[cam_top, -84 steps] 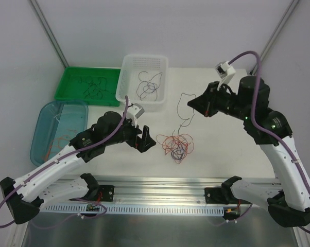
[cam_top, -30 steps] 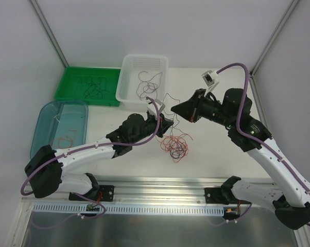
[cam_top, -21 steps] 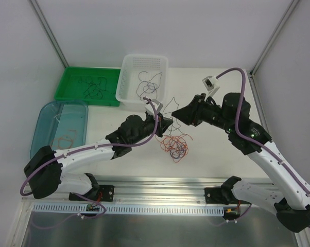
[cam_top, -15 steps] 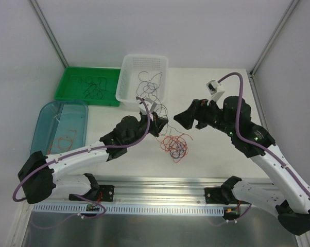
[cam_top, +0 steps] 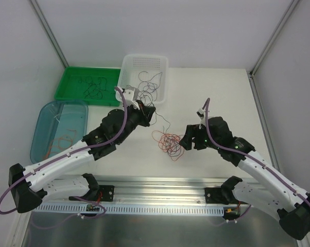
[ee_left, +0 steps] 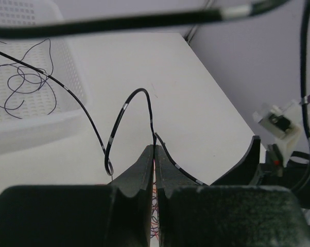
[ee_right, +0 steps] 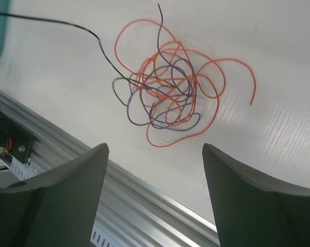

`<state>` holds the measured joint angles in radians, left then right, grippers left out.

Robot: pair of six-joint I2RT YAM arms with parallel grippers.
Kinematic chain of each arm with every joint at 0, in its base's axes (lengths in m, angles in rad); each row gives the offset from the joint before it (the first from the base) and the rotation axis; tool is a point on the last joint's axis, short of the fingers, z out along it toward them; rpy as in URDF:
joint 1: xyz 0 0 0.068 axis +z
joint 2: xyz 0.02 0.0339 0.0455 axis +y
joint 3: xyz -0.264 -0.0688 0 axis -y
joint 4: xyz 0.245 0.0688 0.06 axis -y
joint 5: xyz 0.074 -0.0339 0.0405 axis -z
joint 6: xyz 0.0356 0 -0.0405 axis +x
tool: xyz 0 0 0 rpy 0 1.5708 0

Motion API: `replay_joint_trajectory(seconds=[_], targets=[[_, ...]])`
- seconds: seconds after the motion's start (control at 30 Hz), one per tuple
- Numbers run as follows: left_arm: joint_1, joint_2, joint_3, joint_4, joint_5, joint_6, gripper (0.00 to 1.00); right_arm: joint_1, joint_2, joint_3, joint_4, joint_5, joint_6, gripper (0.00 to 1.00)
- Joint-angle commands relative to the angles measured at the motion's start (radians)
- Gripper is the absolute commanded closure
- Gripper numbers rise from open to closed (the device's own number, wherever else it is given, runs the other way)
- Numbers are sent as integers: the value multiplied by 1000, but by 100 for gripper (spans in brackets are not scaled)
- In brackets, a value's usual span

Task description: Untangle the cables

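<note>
**Top view.** The left gripper (cam_top: 148,114) sits just below the white basket (cam_top: 125,68), above centre and a little left. Its jaws are pressed together on a black cable (cam_top: 164,122), which trails down-right into the tangle (cam_top: 169,143) of red, purple and black cables at mid-frame on the worktop (cam_top: 217,92). The right gripper (cam_top: 188,142) is just right of the tangle, jaws spread, holding nothing. The basket, the green tray (cam_top: 67,72) and the blue bin (cam_top: 41,116) at left each hold a few loose strands.

**Left wrist view.** The jaws pinch the black cable (ee_left: 140,92) at lower centre. It arches up in a loop, and a long run leads off to the upper left over the basket (ee_left: 36,131).

**Right wrist view.** The tangle (ee_right: 168,98) lies in the upper middle, between and ahead of the spread jaws. The black cable (ee_right: 52,21) enters from the upper left and dives into the red and purple loops. How far it is threaded through them I cannot tell.

**Judgement.** The step in hand is drawing the black cable free.
- The right jaws should pin the red and purple bundle, not the black strand.
- The left should then pull slowly toward the basket.
- If the whole bundle drags, stop and re-grip closer to the knot.
</note>
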<state>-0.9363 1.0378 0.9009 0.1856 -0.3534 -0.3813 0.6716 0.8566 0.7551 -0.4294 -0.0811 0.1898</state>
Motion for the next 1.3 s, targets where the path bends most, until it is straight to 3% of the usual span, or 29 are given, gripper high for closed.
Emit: replay_joint_trajectory(seconds=[0.0,0.43,0.63,0.73,0.83,0.97,1.07,1.13,1.23,1.27], targets=[[-6,-28,52,-51,-48,-34,100,-4,54,-28,136,-78,27,23],[-6,-74,58,-71,-38,-70,100,-3,375,-109,512,-181,60,24],[-6,-96,62,-84,-32,-83,100,-4,487,-89,595,-163,82,27],[-6,-108,64,-92,-33,-88,100,-6,535,-86,659,-151,92,34],[-6,-119,72,-98,-32,-85,100,-6,565,-92,696,-154,105,47],[-6,-130,99,-127,-77,-54,100,-15,541,-111,675,-143,108,85],[-1,-130,162,-204,-188,2,100,-43,466,-134,589,-97,91,99],[17,-124,214,-268,-241,45,100,-85,423,-148,534,-83,80,99],[129,-113,268,-359,-220,41,100,-173,310,-180,384,-89,76,99],[211,-110,273,-374,-179,33,100,-199,244,-183,350,-92,73,99]])
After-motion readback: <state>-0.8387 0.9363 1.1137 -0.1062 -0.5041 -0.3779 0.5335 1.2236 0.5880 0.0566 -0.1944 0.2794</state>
